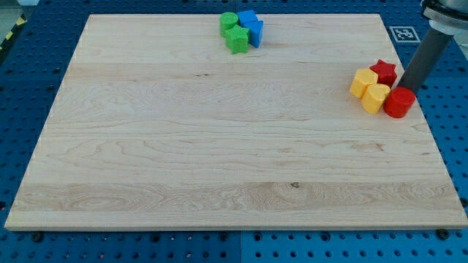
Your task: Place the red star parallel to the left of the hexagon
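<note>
Tip (404,86) of my rod sits at view's right edge, between red star (383,71) and red cylinder (399,102), touching cylinder. Yellow hexagon (363,82) just left of star, beside second yellow block (376,98). No fingers on rig.

Wooden board (219,146) on blue pegboard (453,139)

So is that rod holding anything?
Nothing is held. My tip sits just beside the red cylinder, right of the red star.
</note>
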